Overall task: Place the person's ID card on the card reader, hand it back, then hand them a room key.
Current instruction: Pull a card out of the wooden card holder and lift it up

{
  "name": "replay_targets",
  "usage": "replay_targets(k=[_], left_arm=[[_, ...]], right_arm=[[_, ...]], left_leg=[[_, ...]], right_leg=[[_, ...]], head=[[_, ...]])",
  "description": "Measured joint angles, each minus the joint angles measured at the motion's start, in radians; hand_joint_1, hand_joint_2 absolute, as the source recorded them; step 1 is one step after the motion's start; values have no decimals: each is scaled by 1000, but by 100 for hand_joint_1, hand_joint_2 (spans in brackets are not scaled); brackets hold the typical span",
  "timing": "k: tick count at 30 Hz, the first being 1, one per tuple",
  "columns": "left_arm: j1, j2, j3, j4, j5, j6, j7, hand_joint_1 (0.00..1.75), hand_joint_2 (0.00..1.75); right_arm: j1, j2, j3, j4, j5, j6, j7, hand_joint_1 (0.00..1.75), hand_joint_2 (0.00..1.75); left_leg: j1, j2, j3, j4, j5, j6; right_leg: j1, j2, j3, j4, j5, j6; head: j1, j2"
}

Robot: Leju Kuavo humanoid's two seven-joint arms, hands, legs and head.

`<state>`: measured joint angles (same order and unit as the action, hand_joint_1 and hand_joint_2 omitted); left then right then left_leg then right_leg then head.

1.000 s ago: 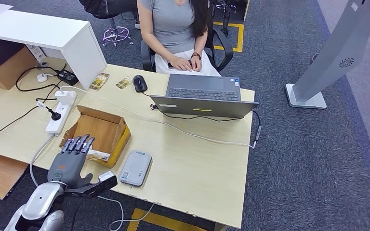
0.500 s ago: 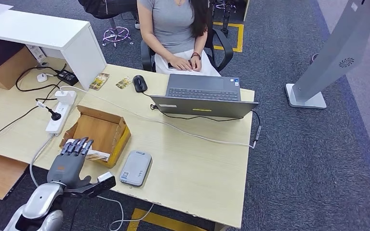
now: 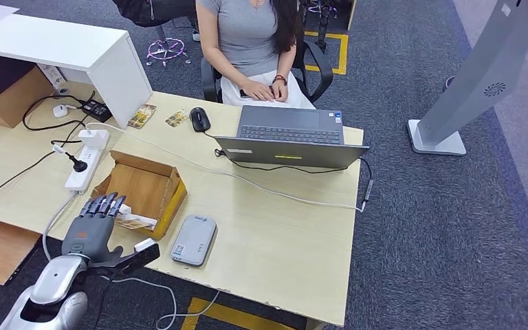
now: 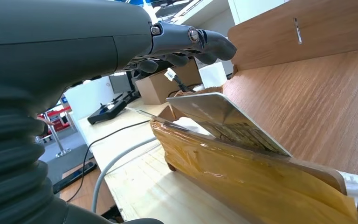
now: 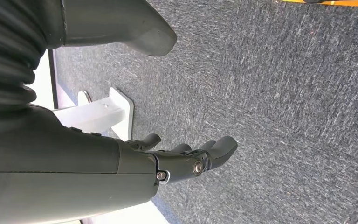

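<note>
The left hand (image 3: 91, 225) sits at the near-left edge of the wooden desk (image 3: 282, 234), palm down, its dark fingers (image 3: 100, 205) stretched toward the near rim of a shallow cardboard box (image 3: 144, 187). In the left wrist view the fingers (image 4: 200, 43) are spread above the box and grip nothing, so the hand is open. A card (image 4: 223, 120) leans on the box's near wall (image 4: 242, 177), tilted, with its far edge raised (whether it is the ID card or a room key, I cannot tell). Just right of the box, apart from it, lies the grey card reader (image 3: 194, 239), flat on the desk near the near edge. Two more small cards (image 3: 141, 115) (image 3: 176, 118) lie at the far side of the desk, left of a black mouse (image 3: 199, 118). An open laptop (image 3: 290, 136) stands further right, and a person (image 3: 247, 41) sits behind it with both hands in the lap. The right hand (image 5: 182, 158) hangs over grey carpet (image 5: 279, 112), fingers loosely apart and holding nothing.
</note>
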<state>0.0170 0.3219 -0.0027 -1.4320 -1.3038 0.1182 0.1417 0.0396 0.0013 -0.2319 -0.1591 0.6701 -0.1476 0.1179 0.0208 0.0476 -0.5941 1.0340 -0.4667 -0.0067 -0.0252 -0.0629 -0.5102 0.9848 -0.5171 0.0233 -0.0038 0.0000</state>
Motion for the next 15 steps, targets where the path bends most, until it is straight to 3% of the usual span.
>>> replay_targets(k=[15], left_arm=[[-23,-2,0,13,-6,0,0,0,175]], right_arm=[[-2,0,0,0,3,-1,0,0,175]], left_leg=[[0,0,0,0,0,0]], right_leg=[[0,0,0,0,0,0]], head=[[0,0]])
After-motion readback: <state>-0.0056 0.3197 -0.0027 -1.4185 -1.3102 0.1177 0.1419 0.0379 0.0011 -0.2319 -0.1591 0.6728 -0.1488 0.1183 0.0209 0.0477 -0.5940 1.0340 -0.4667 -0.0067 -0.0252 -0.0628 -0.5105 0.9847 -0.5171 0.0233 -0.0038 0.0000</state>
